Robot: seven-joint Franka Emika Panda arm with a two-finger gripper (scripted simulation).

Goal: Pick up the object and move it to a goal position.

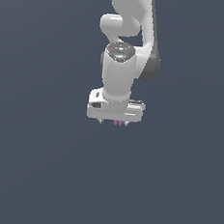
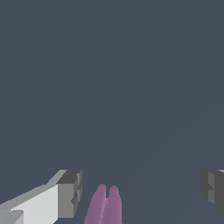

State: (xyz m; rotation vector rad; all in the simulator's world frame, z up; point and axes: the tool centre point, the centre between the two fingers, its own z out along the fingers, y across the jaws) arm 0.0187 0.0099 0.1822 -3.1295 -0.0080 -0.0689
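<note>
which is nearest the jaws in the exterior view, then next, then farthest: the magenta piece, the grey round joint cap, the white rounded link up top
1. magenta piece: between the open jaws, at the arm's lower end.
2. grey round joint cap: above the hand, mid-arm.
3. white rounded link: higher again, near the view's top edge.

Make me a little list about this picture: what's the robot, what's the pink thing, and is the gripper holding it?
robot: white arm, reaching down
gripper: open, fingers wide apart
fingers: grey pads, neither touching the pink piece
object: tiny pink-purple piece, shape unclear
object position: between the fingers, nearer one than the other; peeks out under the gripper in the exterior view
held: no
background: plain dark grey-blue
</note>
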